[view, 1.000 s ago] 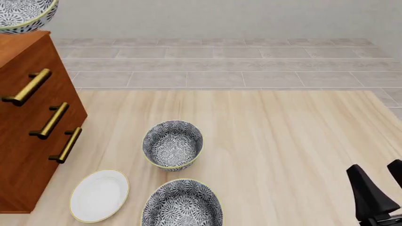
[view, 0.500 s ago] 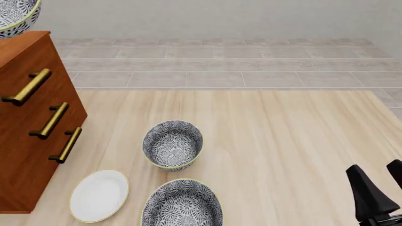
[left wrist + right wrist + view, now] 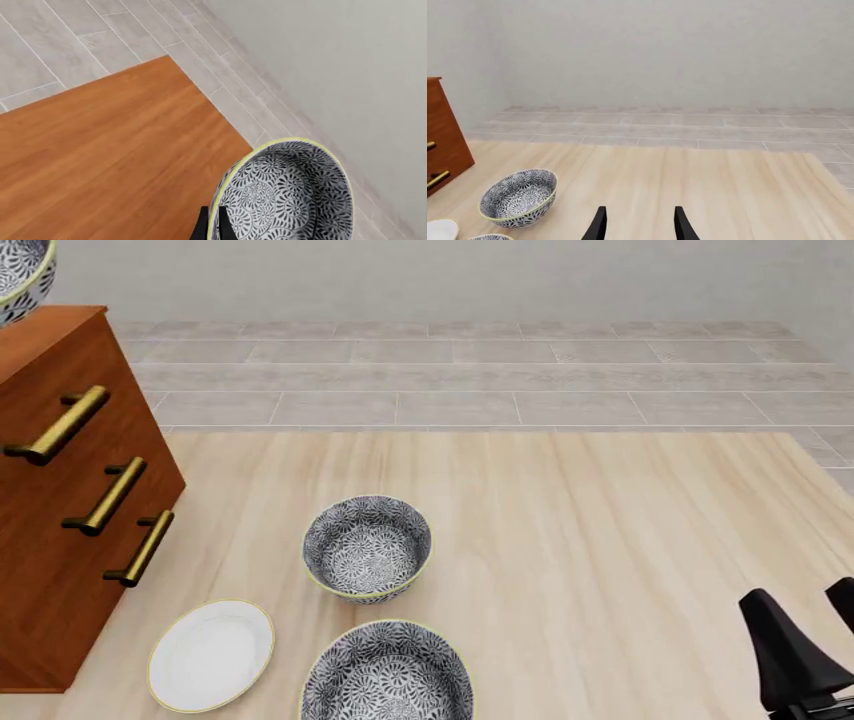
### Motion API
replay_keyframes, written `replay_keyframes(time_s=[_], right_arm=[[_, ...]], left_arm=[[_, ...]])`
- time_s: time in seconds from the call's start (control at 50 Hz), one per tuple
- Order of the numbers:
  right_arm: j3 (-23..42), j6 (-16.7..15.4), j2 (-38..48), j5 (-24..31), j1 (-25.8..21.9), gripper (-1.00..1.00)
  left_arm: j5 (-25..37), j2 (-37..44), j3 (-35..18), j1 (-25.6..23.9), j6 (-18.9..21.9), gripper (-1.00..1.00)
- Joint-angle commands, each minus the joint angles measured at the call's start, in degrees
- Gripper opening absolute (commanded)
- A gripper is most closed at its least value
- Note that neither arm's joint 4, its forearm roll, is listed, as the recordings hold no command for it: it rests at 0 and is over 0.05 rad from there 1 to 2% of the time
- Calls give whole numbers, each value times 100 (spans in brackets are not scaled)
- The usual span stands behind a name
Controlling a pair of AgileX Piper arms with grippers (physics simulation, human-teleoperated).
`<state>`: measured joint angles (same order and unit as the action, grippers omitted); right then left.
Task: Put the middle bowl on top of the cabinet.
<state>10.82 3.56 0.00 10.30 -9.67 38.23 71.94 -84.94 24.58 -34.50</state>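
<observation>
The middle bowl (image 3: 287,200), patterned dark grey and white with a pale yellow rim, hangs tilted over the far edge of the cabinet's top (image 3: 113,165). My left gripper (image 3: 213,229) is shut on its rim, one finger on each side. In the front view only a sliver of the middle bowl (image 3: 20,275) shows at the top left corner, above the reddish-brown cabinet (image 3: 67,490); the left gripper itself is out of that frame. My right gripper (image 3: 817,632) stands open and holds nothing at the near right of the table, its fingers (image 3: 599,225) spread apart.
A deeper patterned bowl (image 3: 367,545) stands mid-table, a wider patterned bowl (image 3: 387,675) at the near edge, and a white plate (image 3: 211,653) beside the cabinet's base. Three brass handles (image 3: 107,495) stick out from the cabinet front. Tiled floor and a wall lie behind.
The held bowl has slid left above the cabinet, leaving less of it inside the front view. The right gripper has barely shifted. The things on the table have not moved.
</observation>
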Motion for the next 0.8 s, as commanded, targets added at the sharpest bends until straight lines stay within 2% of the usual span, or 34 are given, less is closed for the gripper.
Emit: replay_keyframes(time_s=[0.02, 0.08, 0.42, 0.56, 0.8], right_arm=[[-155, -2, 1, -131, -7, 100], [-99, 6, 1, -90, 15, 100], [-244, -20, 0, -232, 9, 100], [-96, -7, 1, -93, 1, 100], [26, 2, 0, 33, 17, 100]], left_arm=[[-38, 37, 6, 130, -181, -100], [-72, 55, 76, 165, -305, -100], [-54, 135, 143, 291, -427, -100], [-65, 195, 168, 531, -442, -100], [-119, 315, 236, 623, -559, -100]])
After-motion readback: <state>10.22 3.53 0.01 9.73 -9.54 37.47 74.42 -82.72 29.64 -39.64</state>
